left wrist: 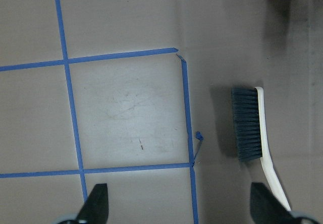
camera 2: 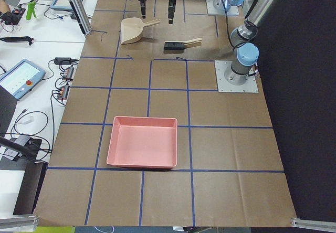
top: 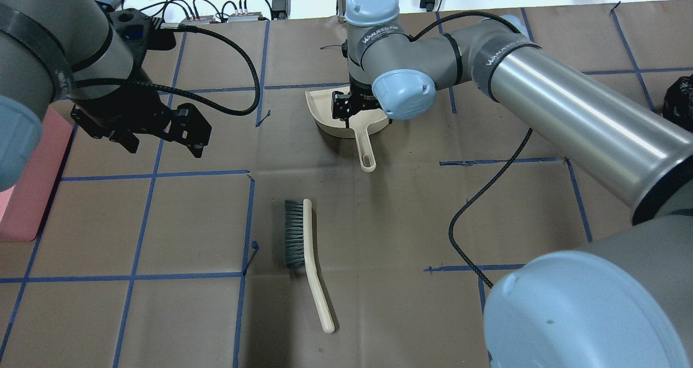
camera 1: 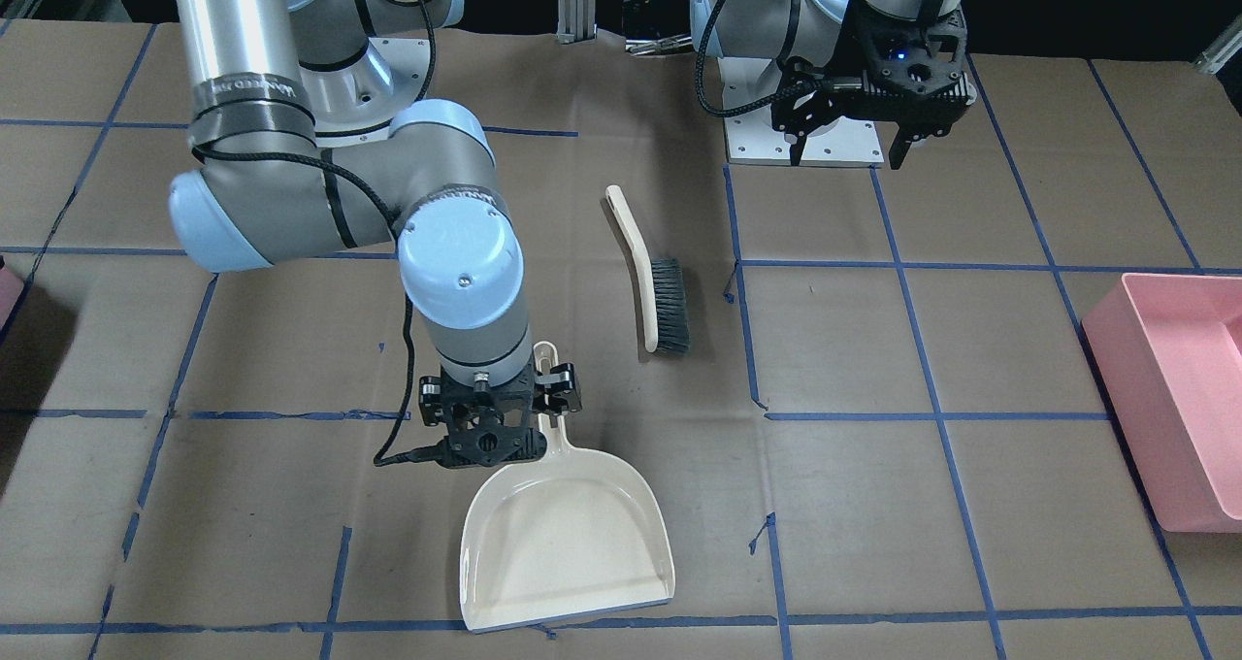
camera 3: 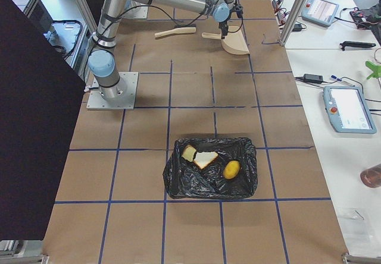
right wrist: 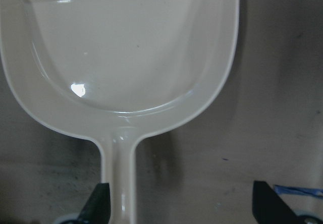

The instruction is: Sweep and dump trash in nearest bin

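The trash, a yellow lump (camera 3: 231,169) and white bread slices (camera 3: 199,157), lies inside a container lined with a black bag (camera 3: 211,181) at the table's end on my right. A pink corner sliver of the bin (camera 1: 6,296) shows at the left edge of the front-facing view. My right gripper (right wrist: 181,209) hangs open low over the cream dustpan (camera 1: 568,534), the handle (right wrist: 118,183) just inside one finger and not clamped. My left gripper (left wrist: 180,206) is open and empty, raised above bare table beside the brush (left wrist: 248,124).
A large pink rectangular tub (camera 2: 143,141) stands on the table's left side. The brush (top: 303,249) lies flat mid-table between the two arms. Blue tape lines grid the brown table cover. Cables and devices sit on the white bench (top: 216,0) beyond the far edge.
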Motion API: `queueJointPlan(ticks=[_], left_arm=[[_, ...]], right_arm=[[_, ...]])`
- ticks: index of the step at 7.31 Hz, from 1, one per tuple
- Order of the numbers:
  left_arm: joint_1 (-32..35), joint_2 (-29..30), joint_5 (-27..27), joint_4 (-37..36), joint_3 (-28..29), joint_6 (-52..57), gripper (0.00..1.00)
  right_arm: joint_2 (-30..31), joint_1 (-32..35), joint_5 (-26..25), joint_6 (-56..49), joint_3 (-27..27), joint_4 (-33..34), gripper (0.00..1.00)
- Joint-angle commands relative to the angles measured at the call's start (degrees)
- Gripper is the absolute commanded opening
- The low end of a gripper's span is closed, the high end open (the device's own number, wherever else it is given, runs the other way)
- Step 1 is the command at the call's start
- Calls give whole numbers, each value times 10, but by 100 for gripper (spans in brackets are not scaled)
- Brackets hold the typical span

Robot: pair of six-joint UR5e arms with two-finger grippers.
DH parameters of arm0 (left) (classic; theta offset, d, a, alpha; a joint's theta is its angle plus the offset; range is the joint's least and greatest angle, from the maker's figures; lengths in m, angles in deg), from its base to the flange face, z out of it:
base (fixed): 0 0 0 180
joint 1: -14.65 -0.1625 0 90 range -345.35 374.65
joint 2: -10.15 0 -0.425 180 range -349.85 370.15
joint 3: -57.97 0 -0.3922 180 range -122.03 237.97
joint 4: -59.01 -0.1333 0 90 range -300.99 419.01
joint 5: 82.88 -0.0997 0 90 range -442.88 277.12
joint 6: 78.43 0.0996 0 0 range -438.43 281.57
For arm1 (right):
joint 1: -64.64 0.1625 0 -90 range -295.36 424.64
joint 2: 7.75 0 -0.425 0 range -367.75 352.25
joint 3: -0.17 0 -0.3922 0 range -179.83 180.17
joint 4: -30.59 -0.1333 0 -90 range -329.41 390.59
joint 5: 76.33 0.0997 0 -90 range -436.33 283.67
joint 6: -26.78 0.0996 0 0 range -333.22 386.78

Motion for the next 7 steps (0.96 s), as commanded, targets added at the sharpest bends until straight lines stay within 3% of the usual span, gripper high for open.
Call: queueJointPlan(ticks=[1,4,7], left_arm=[[0,-1,0,0,0,0,100],[0,-1,0,0,-1,0,100],[-1,-1,1,0,-1,0,100]], right_arm=[[85,-64,-6,-97,-5,-119,100],[174,-140,-7,-171,-6,-240,100],[256,-151,-6,-146,-43,-278,100]])
